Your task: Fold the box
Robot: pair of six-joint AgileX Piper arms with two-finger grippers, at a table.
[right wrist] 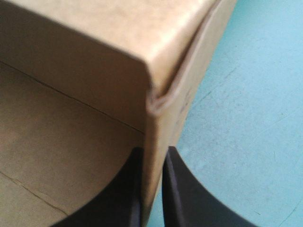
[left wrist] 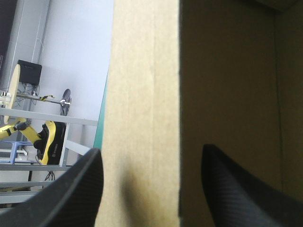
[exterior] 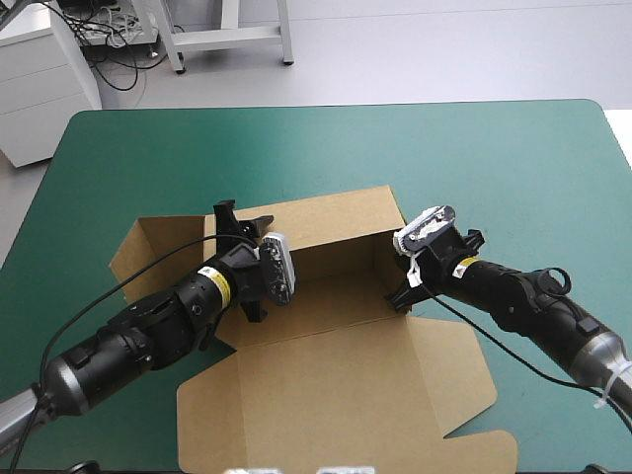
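Straddling the box (left wrist: 142, 118), left fingers (left wrist: 71, 198) gape; right fingers (right wrist: 189, 198) pinch its wall.

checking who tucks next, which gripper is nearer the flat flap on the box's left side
Left. The left gripper stands open astride the box's upper back panel, beside that flap; the right gripper is across the box, shut on the right wall.
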